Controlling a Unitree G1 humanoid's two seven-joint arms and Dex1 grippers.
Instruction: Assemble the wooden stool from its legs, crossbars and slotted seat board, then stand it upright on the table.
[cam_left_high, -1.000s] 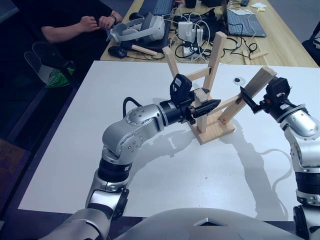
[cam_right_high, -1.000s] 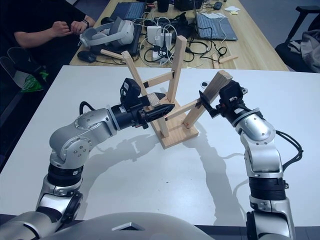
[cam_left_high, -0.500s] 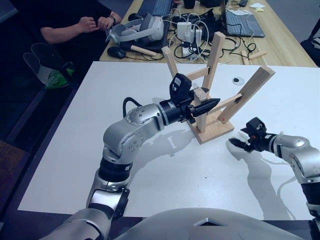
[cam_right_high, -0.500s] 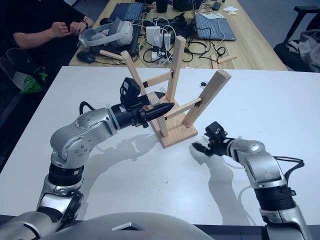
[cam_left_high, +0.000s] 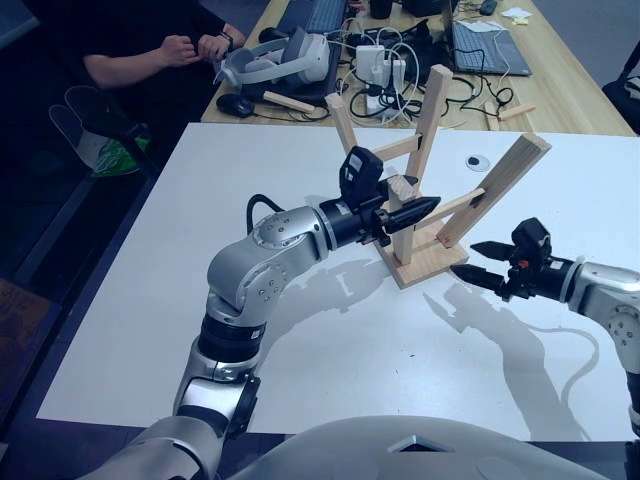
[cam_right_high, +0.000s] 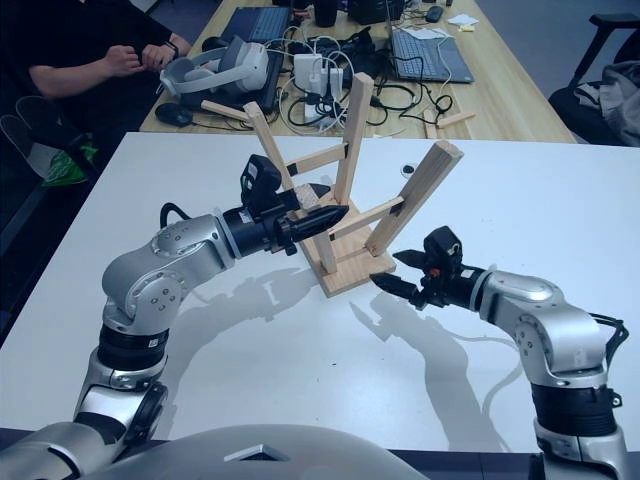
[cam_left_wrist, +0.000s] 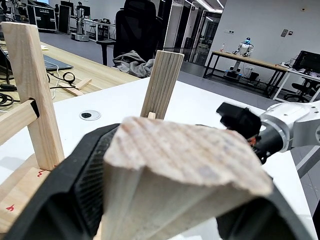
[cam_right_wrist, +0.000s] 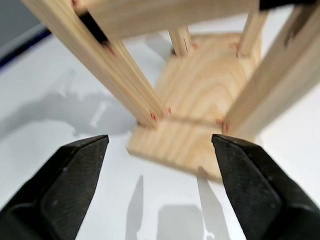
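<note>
The wooden stool stands upside down on the white table, its seat board (cam_left_high: 436, 264) flat on the surface and its legs pointing up. A crossbar (cam_left_high: 455, 207) joins the slanted right leg (cam_left_high: 503, 183) to the others. My left gripper (cam_left_high: 411, 211) is shut on the top end of the short near leg (cam_left_wrist: 180, 165). My right gripper (cam_left_high: 464, 259) hovers low over the table just right of the seat board's near corner, open, with nothing between its fingers (cam_right_wrist: 75, 175). Its wrist view looks between the legs at the seat board (cam_right_wrist: 200, 95).
A small round black-and-white disc (cam_left_high: 477, 160) lies on the table behind the stool. Beyond the table's far edge stands a wooden desk (cam_left_high: 560, 80) with laptops, cables, a headset (cam_left_high: 290, 55) and loose wooden pieces. A person sits at the back left.
My right gripper has let go of the slanted right leg, dropped to the table and opened, then moved in toward the seat board. The left arm and stool have kept still.
</note>
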